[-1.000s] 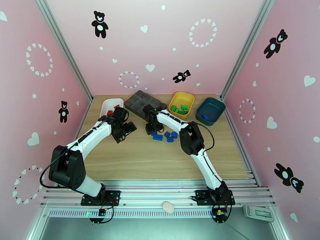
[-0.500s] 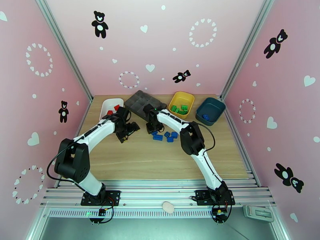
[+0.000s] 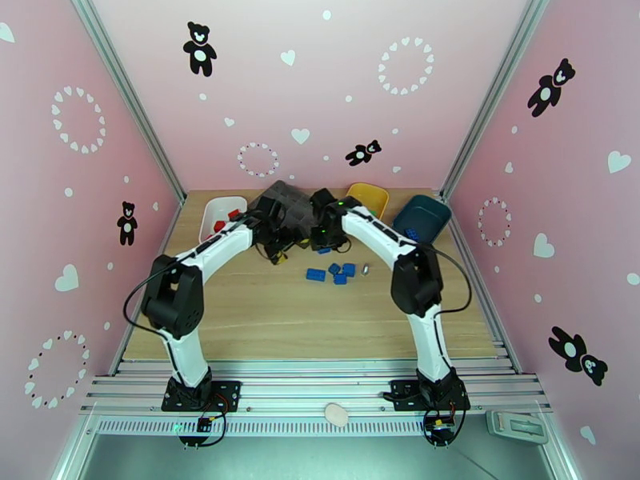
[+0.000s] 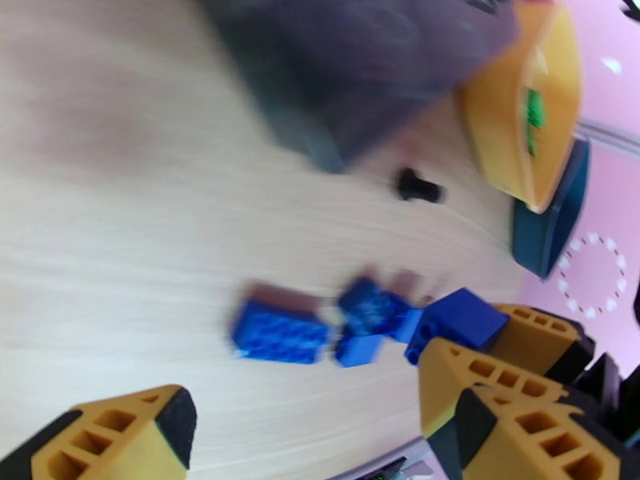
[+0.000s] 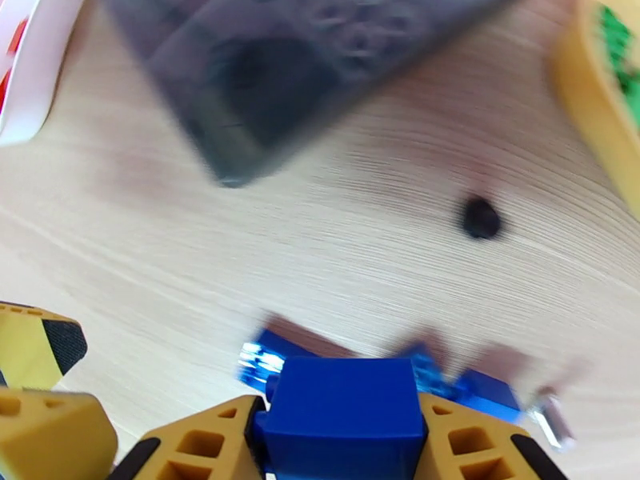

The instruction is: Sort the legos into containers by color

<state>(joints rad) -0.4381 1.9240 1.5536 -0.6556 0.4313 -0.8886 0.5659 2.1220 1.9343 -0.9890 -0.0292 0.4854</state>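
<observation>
Blue lego (image 5: 344, 394) is pinched in the right gripper (image 5: 344, 450), apparently mid-carry; next it likely must travel right to the teal bin (image 3: 436, 206), while the left gripper (image 4: 320, 418) gapes empty.

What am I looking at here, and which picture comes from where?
Two robot arms are bolted at the near edge of a wooden table. One picture looks down from above; the other two come from a camera on each wrist. On the table stand a white bin with red bricks, a grey compartment tray, a yellow bin with green bricks and a teal bin. Loose blue bricks lie mid-table. The right gripper clamps one blue brick; the left gripper is open, holding nothing.
</observation>
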